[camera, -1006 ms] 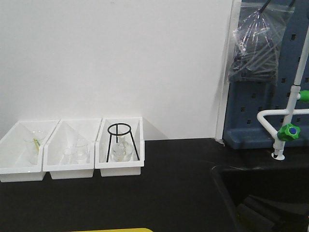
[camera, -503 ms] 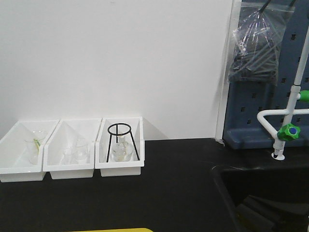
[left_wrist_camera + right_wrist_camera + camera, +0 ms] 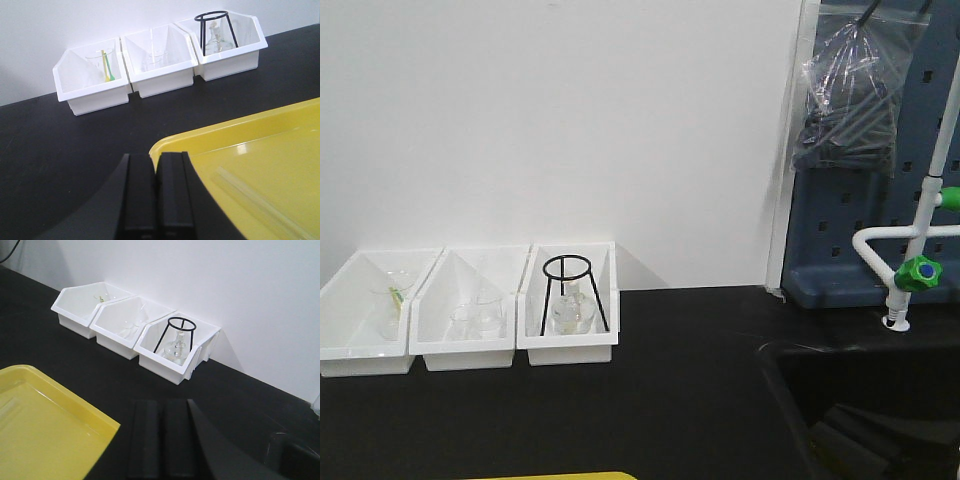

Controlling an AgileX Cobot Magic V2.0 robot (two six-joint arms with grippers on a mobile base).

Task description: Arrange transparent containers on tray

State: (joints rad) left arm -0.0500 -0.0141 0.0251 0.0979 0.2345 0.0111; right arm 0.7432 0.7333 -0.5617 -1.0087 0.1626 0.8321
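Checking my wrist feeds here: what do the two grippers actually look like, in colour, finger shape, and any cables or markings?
Both look alike. The left gripper and the right gripper have matte black, flat, rectangular block-like fingers on a smooth, dark curved body. No cables, labels or markings show in either wrist view, and the arms themselves are out of frame.

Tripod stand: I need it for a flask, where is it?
The tripod stands in the rightmost of three white bins, against the wall, front view left.
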